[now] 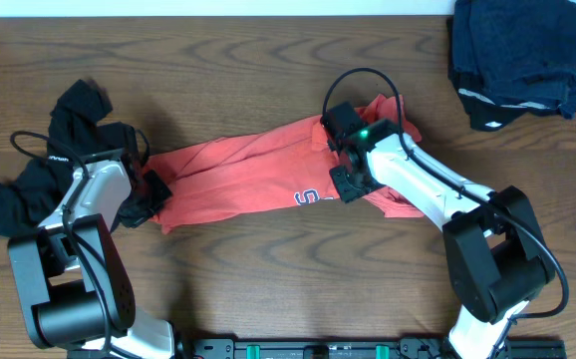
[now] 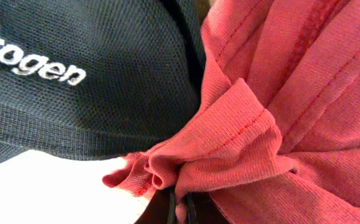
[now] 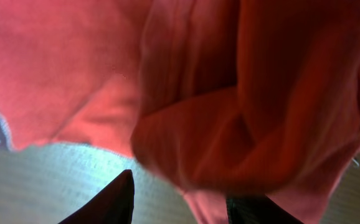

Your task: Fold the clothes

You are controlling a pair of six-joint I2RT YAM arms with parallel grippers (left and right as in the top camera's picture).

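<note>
across the middle of the table (image 1: 268, 289) lies one coral-red t-shirt (image 1: 238, 175), drawn out in a long rumpled band from near the left edge into the right half. one black garment (image 1: 69, 130) sits in a limp heap by the left edge, touching the shirt's left end; the left wrist view shows white letters (image 2: 37, 62) on it ending in "drogen". one dark navy pile (image 1: 522, 55) rests in the far right corner, well apart from the rest.

two arms reach in from the near edge. the left arm bends low beside the black heap, and the left gripper (image 1: 151, 194) is pinched closed on a bunched hem at the shirt's left end. the right arm stretches diagonally from the near right, with the right gripper (image 1: 350, 179) pointing down on the shirt's right end, just beside the navy-and-white lettering (image 1: 308, 196). its fingers (image 3: 114, 199) stand partway apart with a thick fold of shirt hanging between them, and one finger is clear of the cloth.

the shirt is creased along its length, and stitched seams show near the left pinch.
</note>
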